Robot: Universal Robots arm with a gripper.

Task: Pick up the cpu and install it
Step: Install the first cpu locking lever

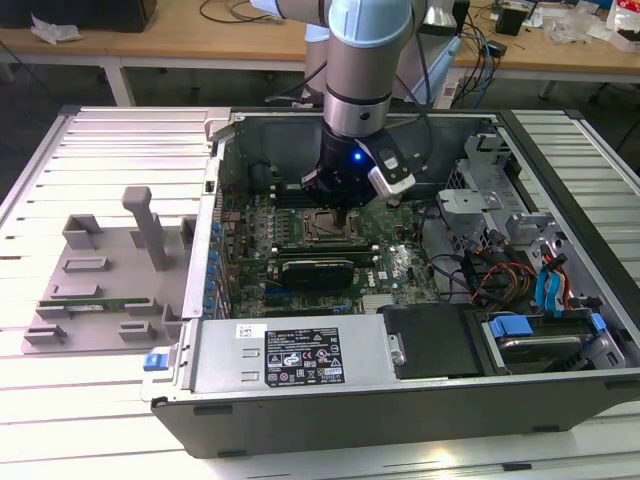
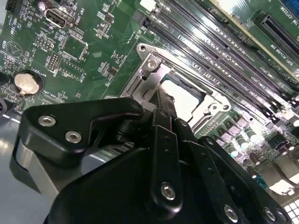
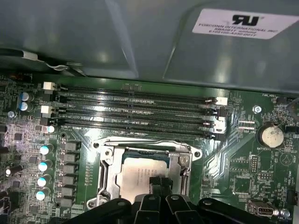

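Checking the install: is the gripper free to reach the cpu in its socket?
Probably yes: the gripper is directly over the cpu, which lies inside the socket frame with nothing between them.

Arm's gripper reaches down inside the open computer case, just over the socket frame on the green motherboard. Grey fixture tray sits outside the case toward the exterior view's left.
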